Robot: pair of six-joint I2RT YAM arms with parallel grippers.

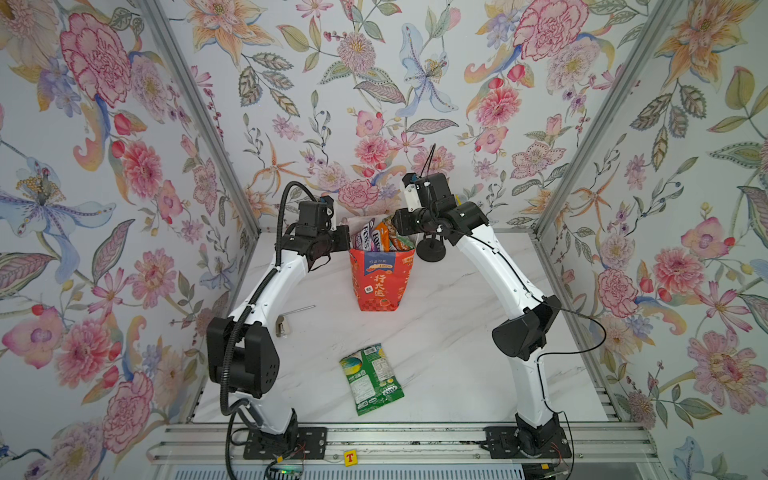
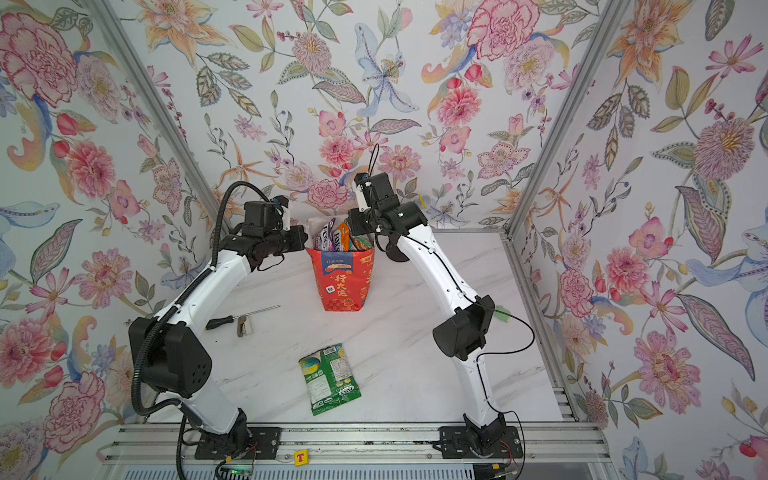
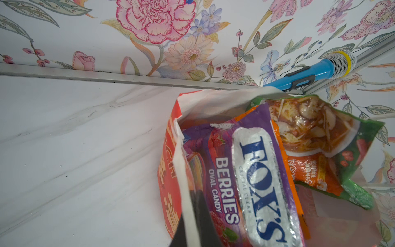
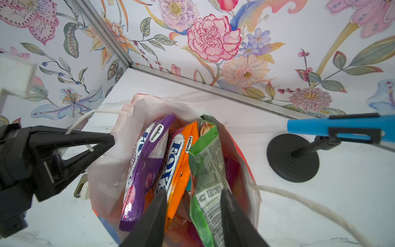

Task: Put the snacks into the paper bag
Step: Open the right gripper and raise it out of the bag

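Right wrist: green packet [image 4: 206, 171] within pincer [image 4: 193, 190]

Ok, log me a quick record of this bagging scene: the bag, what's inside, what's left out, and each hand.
paper bag: upright, far middle of the table, mouth open
inside: several packets on end, tops showing, two FOX'S candy bags among them
left out: one green packet lying flat near the table's front
left hand: shut on the paper bag's rim
right hand: open, above the bag's mouth
nearby: microphone on stand beside bag; screwdriver on table
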